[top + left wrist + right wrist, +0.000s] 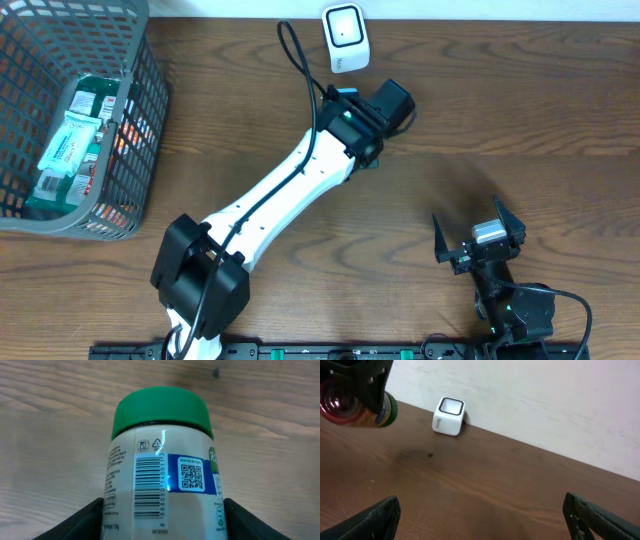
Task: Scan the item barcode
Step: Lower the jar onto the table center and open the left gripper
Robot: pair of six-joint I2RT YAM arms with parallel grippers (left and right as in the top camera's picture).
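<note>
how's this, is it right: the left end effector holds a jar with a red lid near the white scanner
Not quite. The lid is green, not red; the left wrist view shows it. The rest stands: the left end effector holds the jar near the white scanner.

Arms: two, the left arm [285, 190] and the right arm [515, 310].
Grippers: two, the left gripper [372, 120] and the right gripper [478, 235], one per arm.
Jar [165, 480]: one, with one green lid [161, 409].
Codes on the label: two, one barcode [149, 485] and one QR code [192, 476].
Scanner [345, 38]: one, white, at twelve o'clock on the table [520, 90].
Basket [145, 150]: one, grey, at ten o'clock.
Packets [68, 142] in the basket: at least three; the mesh hides the full count.
</note>
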